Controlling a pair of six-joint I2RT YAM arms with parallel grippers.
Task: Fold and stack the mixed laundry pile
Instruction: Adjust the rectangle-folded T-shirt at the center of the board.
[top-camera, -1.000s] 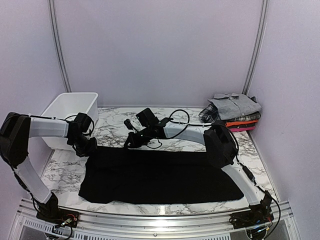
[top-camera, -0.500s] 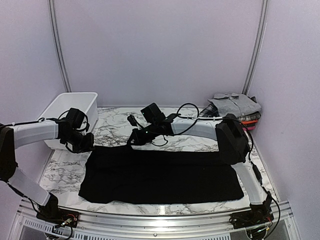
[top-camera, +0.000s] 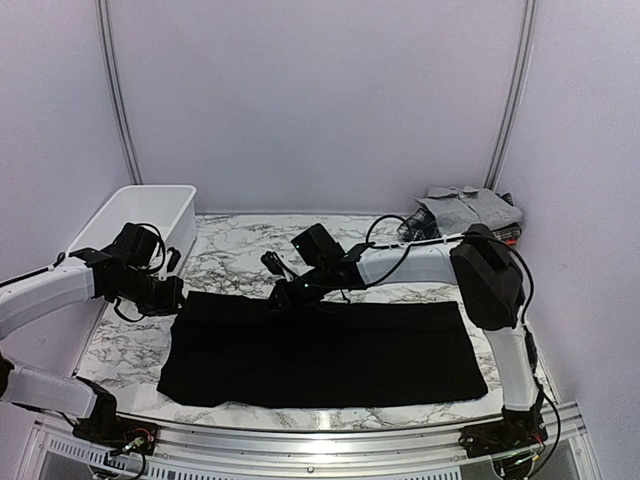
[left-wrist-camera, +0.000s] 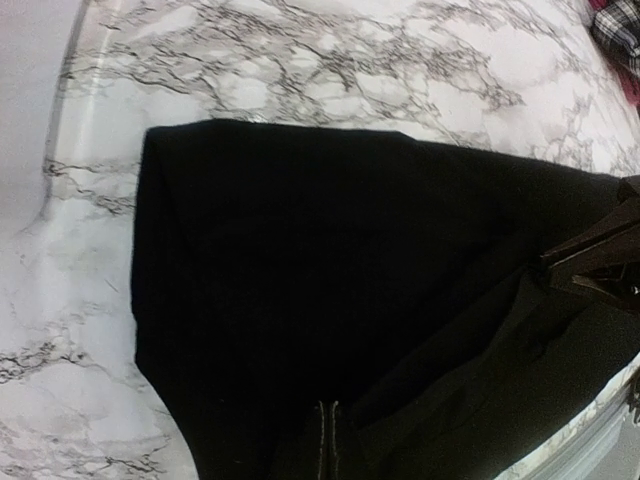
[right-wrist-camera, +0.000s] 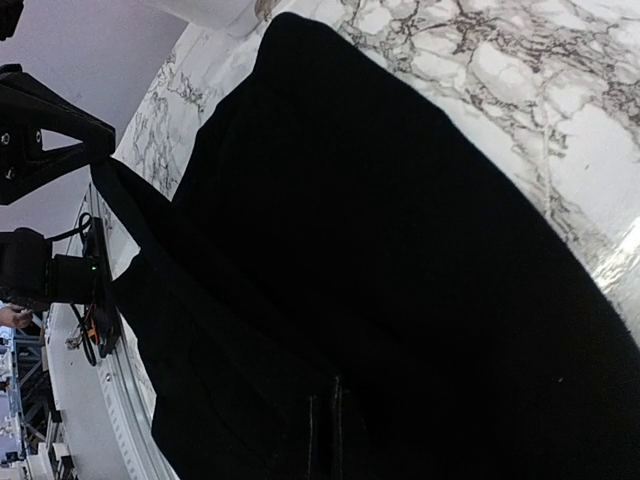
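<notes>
The large plain black cloth (top-camera: 320, 350) lies spread flat on the marble table. My left gripper (top-camera: 170, 297) is at its far left corner. In the left wrist view (left-wrist-camera: 330, 445) the jaws are shut on the cloth (left-wrist-camera: 300, 250). My right gripper (top-camera: 284, 296) is on the far edge, left of the middle. In the right wrist view (right-wrist-camera: 325, 432) it is shut on the cloth (right-wrist-camera: 400, 250). A raised fold runs between the two grippers. The folded grey collared shirt (top-camera: 470, 208) tops a stack at the back right, with the plaid piece (top-camera: 408, 228) under it. The right arm mostly hides the red-pink piece.
A white plastic basket (top-camera: 150, 195) stands at the back left corner, just behind the left arm. White walls close in the table at the back and both sides. A metal rail (top-camera: 300, 430) runs along the near edge.
The right gripper has moved a little toward the near side. The right gripper has also moved right. The left gripper has risen and the right elbow has swung right.
</notes>
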